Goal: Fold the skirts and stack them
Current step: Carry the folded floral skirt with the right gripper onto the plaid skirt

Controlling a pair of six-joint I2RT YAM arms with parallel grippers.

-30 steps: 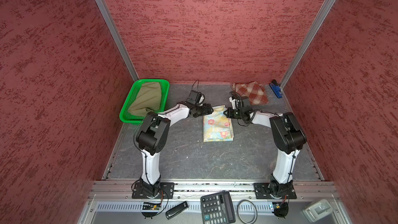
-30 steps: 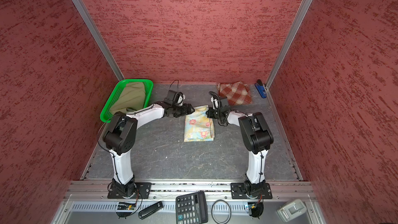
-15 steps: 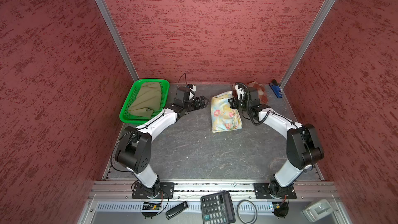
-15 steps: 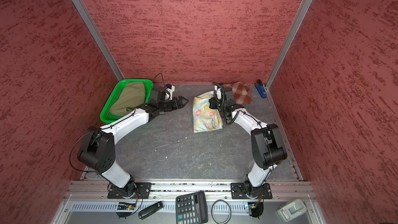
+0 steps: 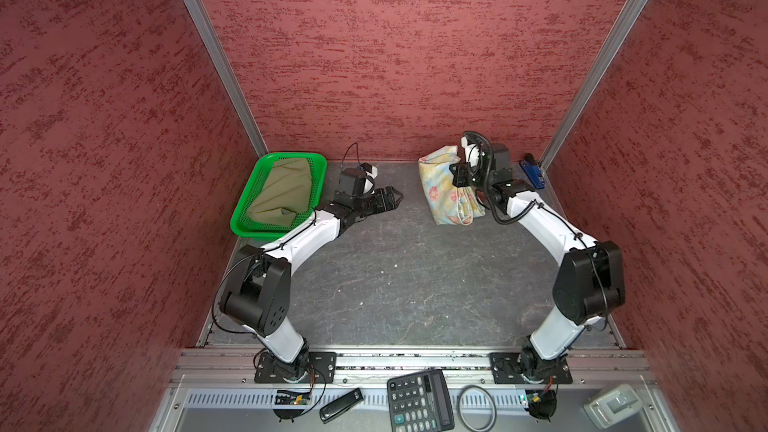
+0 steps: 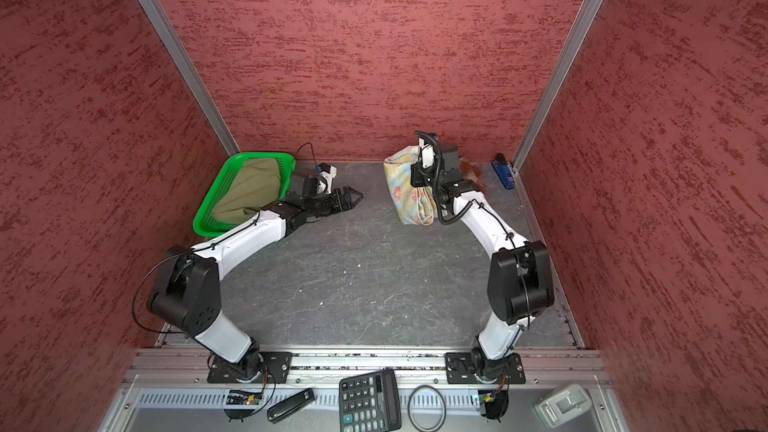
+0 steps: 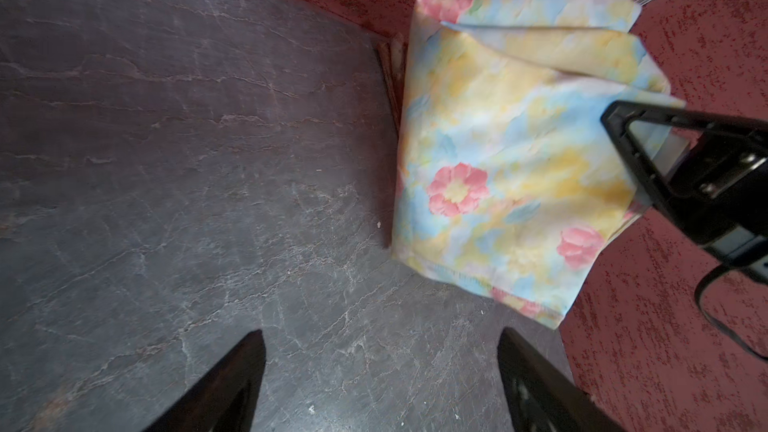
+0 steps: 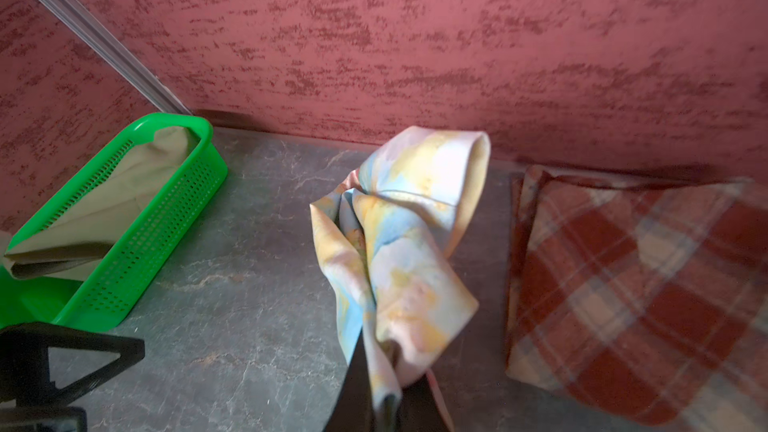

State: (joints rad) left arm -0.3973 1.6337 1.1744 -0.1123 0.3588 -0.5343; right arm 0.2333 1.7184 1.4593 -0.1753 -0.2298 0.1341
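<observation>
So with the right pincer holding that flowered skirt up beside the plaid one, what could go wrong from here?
The right pincer pinches the flowered skirt by one bunched edge, so its layers hang loose; the fold may open when it is set down. The plaid skirt lies close to the back wall, so the flowered one could land off-centre. The left pincer is open and empty, away from the cloth, so nothing steadies the drop.

Our left hand (image 5: 397, 197) hovers low over the surface just left of centre, jaws spread wide, arm stretched forward. Our right hand (image 8: 386, 405) sits high just right of centre, pinched tight on the floral skirt (image 5: 440, 184), elbow bent.
</observation>
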